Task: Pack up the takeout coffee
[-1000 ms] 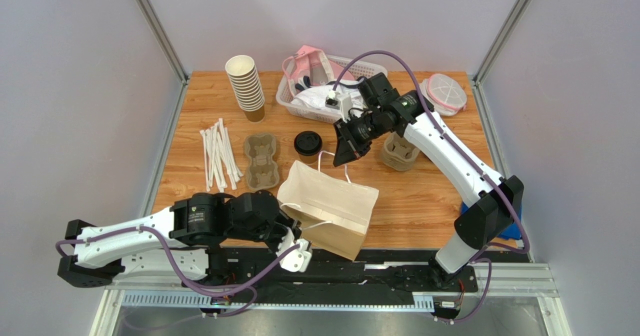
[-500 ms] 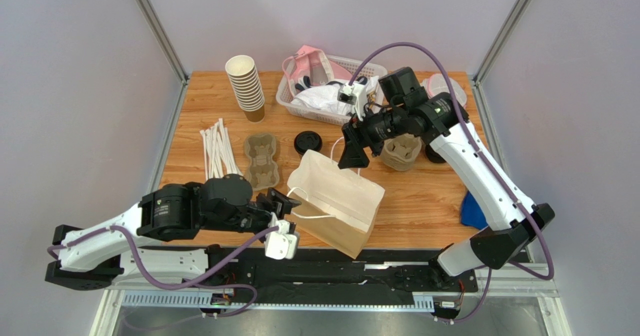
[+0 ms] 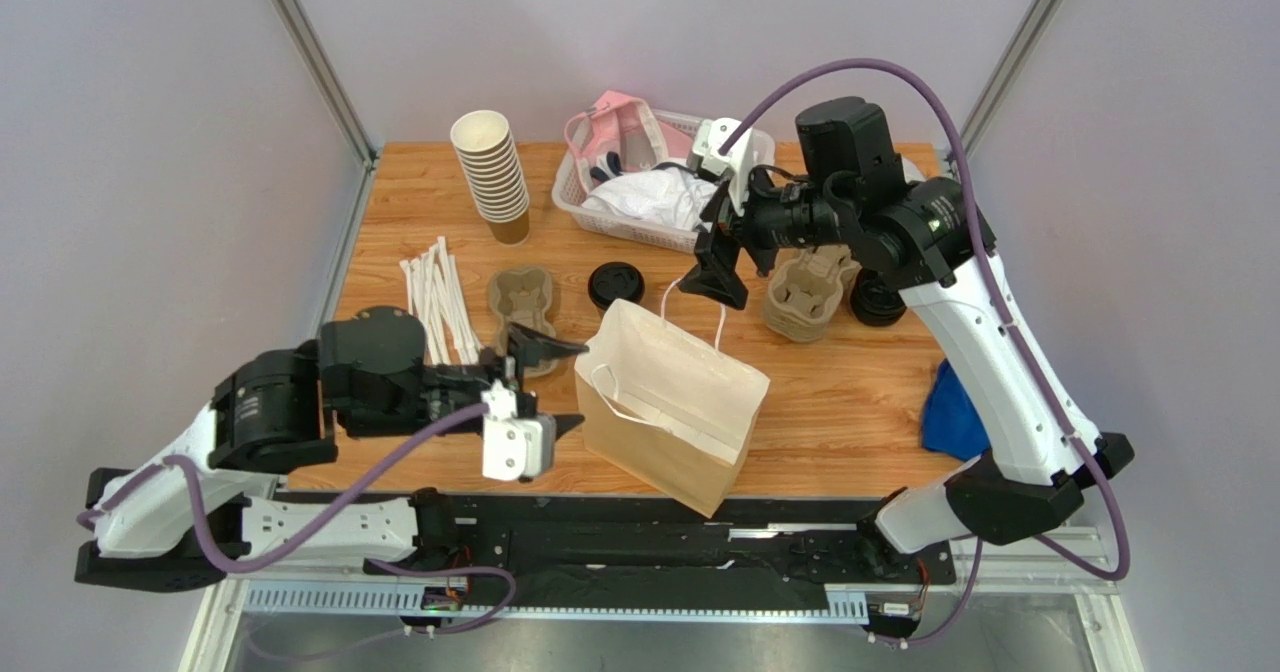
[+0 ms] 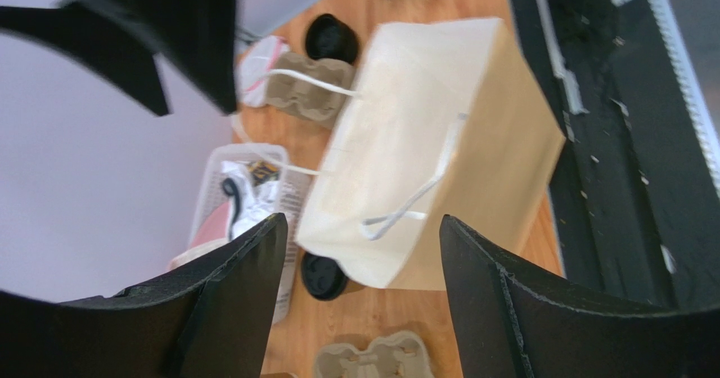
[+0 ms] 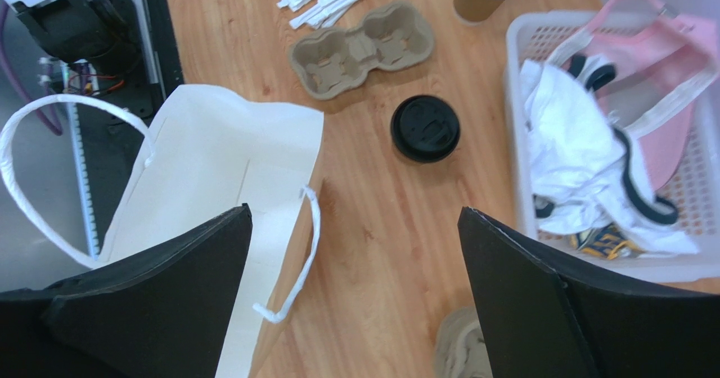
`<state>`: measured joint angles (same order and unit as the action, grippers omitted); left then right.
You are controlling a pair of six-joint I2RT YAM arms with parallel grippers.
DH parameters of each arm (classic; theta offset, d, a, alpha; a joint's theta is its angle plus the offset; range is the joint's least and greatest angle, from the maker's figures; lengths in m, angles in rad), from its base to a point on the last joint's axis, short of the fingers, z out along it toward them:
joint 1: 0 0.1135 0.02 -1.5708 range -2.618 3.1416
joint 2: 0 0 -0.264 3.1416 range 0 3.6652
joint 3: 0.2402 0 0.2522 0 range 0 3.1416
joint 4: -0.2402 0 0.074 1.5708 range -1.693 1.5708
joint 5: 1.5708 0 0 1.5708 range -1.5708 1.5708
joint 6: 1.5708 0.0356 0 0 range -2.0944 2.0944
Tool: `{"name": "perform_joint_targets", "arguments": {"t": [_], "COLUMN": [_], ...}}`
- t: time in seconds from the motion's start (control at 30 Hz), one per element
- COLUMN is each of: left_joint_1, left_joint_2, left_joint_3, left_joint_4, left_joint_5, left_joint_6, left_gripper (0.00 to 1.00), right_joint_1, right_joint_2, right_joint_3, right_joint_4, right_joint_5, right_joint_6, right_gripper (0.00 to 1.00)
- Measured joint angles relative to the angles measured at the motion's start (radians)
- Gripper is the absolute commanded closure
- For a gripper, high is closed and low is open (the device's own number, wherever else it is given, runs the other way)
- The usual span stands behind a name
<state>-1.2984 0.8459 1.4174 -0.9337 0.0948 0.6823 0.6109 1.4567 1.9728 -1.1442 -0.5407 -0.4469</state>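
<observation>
The takeout coffee (image 3: 616, 284), a small brown cup under a round black lid, stands on the wood behind the paper bag (image 3: 672, 407). It also shows from above in the right wrist view (image 5: 425, 128) and half hidden behind the bag in the left wrist view (image 4: 324, 277). The bag (image 4: 422, 142) (image 5: 211, 175) is pale with white cord handles hanging loose. My left gripper (image 3: 564, 384) (image 4: 362, 222) is open just left of the bag, nothing between its fingers. My right gripper (image 3: 717, 284) (image 5: 355, 213) hangs open above the bag's far edge, also holding nothing.
A pulp cup carrier, a stack of more carriers (image 3: 523, 300) (image 3: 804, 294), a stack of black lids (image 3: 876, 302), a stack of lidless cups (image 3: 493, 174), wrapped straws (image 3: 436, 309), a white basket (image 3: 573, 189) of cloths and a blue cloth (image 3: 950, 411) lie around the bag.
Both grippers have opened and let go of the bag. The left arm rose; the right arm rose and swung back to the right.
</observation>
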Motion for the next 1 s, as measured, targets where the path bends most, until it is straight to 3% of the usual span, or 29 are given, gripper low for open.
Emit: {"name": "perform_joint_targets", "arguments": {"t": [0.33, 0.53, 0.7, 0.9, 1.0], "left_joint_1": [0.298, 0.519, 0.667, 0.757, 0.784], "left_joint_2": [-0.016, -0.078, -0.13, -0.186, -0.203], "left_joint_3": [0.194, 0.17, 0.129, 0.061, 0.023], "left_joint_4": [0.11, 0.127, 0.129, 0.109, 0.092], "left_joint_5": [0.043, 0.119, 0.201, 0.253, 0.266], "left_joint_6": [-0.18, -0.372, -0.525, -0.65, -0.7], "left_gripper": [0.23, 0.22, 0.23, 0.24, 0.25], "right_joint_1": [0.148, 0.241, 0.285, 0.303, 0.311], "right_joint_2": [0.066, 0.143, 0.198, 0.3, 0.337], "right_joint_3": [0.026, 0.015, 0.006, 0.015, 0.019], "right_joint_4": [0.089, 0.082, 0.05, -0.005, -0.037], "right_joint_5": [0.036, 0.08, 0.094, 0.108, 0.12], "right_joint_6": [-0.25, -0.527, -0.65, -0.723, -0.737], "right_gripper": [0.07, 0.15, 0.22, 0.33, 0.45]}}
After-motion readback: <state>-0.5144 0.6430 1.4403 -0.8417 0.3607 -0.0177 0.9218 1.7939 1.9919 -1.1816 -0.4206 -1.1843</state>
